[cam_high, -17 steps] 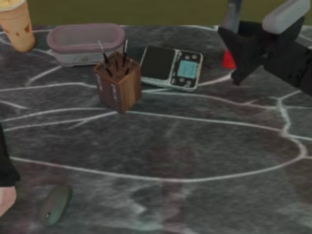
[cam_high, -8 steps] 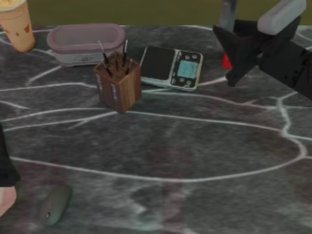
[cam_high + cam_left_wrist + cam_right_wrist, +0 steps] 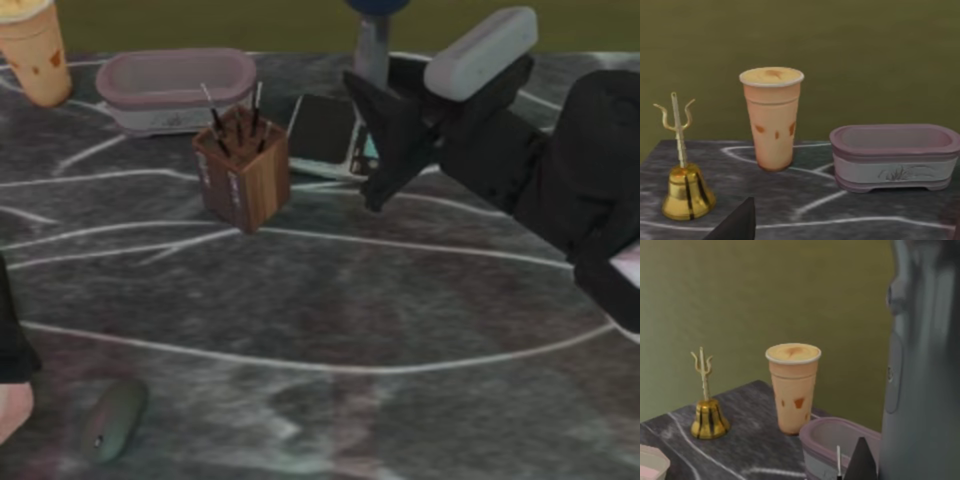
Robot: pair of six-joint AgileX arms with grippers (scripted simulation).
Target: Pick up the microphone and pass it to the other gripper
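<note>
— What's on the surface (image 3: 420, 330), nearest first?

— I count one grey-green mouse (image 3: 113, 418), one wooden pen holder (image 3: 243, 172), one scale (image 3: 325, 132) partly hidden, one oval tub (image 3: 172, 88), one paper cup (image 3: 33, 48), one brass bell (image 3: 684, 186).

— And my arms?

— My right arm reaches in from the right, stretched leftward above the scale. Its right gripper (image 3: 385, 120) has its jaws closed round the microphone (image 3: 372, 40), handle upright, blue head topmost, lifted over the far middle. My left gripper (image 3: 737, 225) sits parked at the near left; I cannot tell its jaws' state.
</note>
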